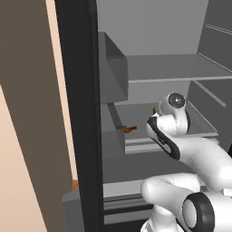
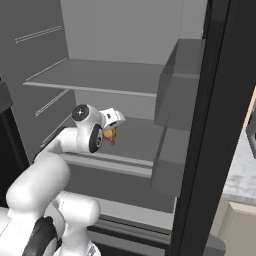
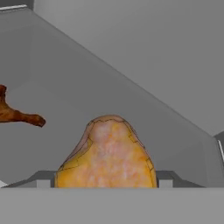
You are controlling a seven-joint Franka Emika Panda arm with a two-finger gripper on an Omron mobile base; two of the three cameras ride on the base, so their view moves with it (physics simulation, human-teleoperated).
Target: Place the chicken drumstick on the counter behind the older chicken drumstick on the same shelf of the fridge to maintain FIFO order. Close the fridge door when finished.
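Golden-orange drumstick (image 3: 107, 155) held inside the open fridge (image 1: 81, 113).

The gripper (image 3: 105, 183) is closed on the plump drumstick, which fills the gap between the fingers (a sliver of it is seen past the wrist in the right base view). It is held over the middle shelf (image 1: 199, 128). The older chicken drumstick (image 1: 129, 129), thin and dark reddish-brown, lies near the shelf's front left corner.
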